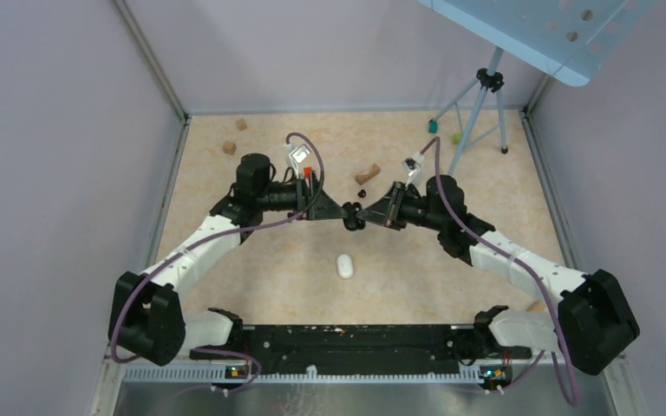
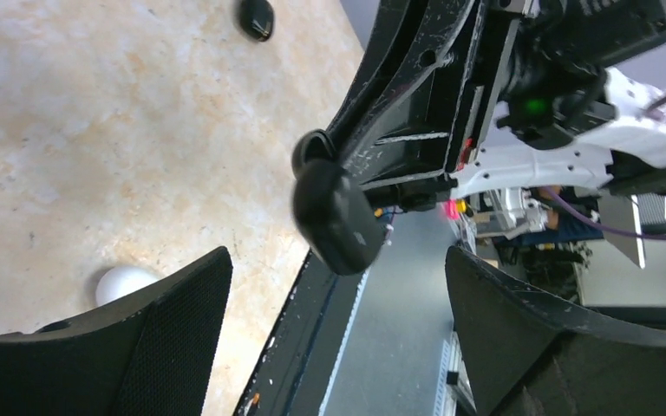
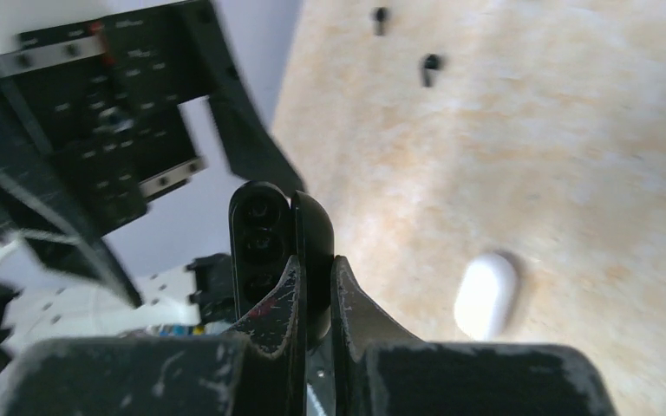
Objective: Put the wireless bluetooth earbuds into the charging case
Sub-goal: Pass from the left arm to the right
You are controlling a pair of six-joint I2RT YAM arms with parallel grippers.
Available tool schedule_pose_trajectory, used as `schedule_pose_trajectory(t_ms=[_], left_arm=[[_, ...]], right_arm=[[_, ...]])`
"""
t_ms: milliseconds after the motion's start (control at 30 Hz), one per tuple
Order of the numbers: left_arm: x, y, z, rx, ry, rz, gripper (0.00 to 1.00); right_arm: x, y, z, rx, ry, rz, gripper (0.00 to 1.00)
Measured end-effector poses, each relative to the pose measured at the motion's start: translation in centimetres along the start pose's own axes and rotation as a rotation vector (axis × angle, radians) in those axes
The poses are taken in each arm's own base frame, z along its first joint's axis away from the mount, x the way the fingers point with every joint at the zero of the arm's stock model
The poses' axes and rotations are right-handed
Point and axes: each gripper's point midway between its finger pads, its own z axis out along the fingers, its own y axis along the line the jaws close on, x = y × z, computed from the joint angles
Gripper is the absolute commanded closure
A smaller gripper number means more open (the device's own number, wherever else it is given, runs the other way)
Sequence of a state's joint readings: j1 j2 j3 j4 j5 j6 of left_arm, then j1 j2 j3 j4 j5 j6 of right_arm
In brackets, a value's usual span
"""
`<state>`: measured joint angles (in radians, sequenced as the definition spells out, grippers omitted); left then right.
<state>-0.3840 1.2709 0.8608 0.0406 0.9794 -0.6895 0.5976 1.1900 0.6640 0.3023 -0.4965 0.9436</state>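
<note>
Right gripper (image 3: 312,269): scuffed black fingers pinched narrow on the charging case (image 3: 264,230), which is held above the table at centre.
Case: rounded matte black shell, hinged open, moulded wells visible in one half.
Left gripper (image 2: 334,260): jaws spread wide, with a woven-textured pad on either side of the case and neither touching it.
Two small black earbuds (image 3: 431,68) lie on the beige mottled table (image 1: 269,269), well apart from the case.
Smooth white oval capsule (image 1: 344,265) rests nearer the arm bases.
</note>
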Motion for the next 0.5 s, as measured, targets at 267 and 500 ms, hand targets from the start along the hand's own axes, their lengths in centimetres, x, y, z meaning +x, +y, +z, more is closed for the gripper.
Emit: schedule_pose_trajectory(t_ms=[267, 500], left_arm=[[0.5, 1.7, 1.3, -0.226, -0.086, -0.064, 0.07], [1.8, 3.3, 2.6, -0.393, -0.126, -0.130, 0.17]], right_arm=[[0.0, -3.5, -0.5, 0.415, -0.024, -0.072, 1.00], [0.9, -5.8, -1.1, 0.604, -0.014, -0.119, 1.00]])
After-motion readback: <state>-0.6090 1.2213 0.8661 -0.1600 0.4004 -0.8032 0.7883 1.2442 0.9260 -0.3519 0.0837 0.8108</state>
